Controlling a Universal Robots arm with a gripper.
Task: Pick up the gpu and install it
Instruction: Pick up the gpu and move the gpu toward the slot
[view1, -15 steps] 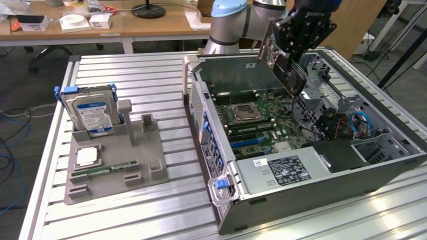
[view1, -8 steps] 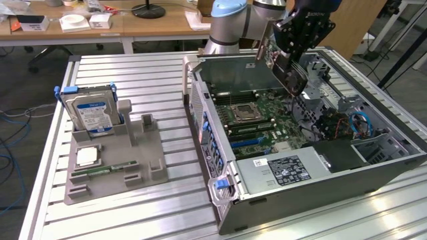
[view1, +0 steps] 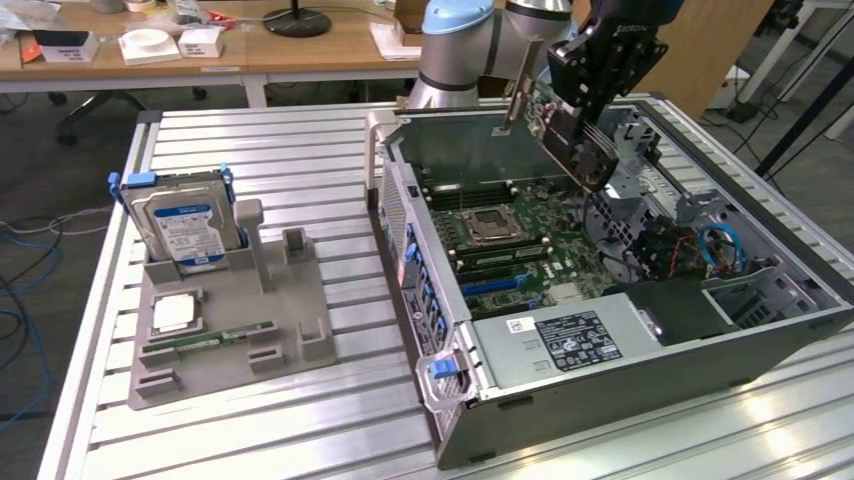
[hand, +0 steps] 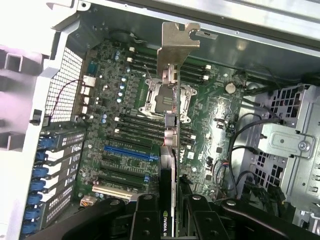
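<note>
**A:** What has the claw (hand: 169, 216) got?

**B:** It's clamped narrow on the gpu (view1: 562, 128), a finger on each face of the card. The gpu hangs tilted over the open case (view1: 534, 440), clear of the board (view1: 527, 235) (touching nothing, as far as I can tell).

**A:** Which step, then?

**B:** Pick-up looks done. I'd judge this is the carry towards a slot. Seating calls for the card's lower edge to be squared over a slot; the blue slot (hand: 131, 152) lies just beside it in the wrist view. The bracket (hand: 176, 42) would also need to meet the case wall.

**A:** Any writing?

**B:** "NVIDIA" on the card, beside the fingers. The drive (view1: 187, 215), well apart from the case, has a blue label, and the supply (view1: 577, 340) a black one. Neither can be read.
</note>
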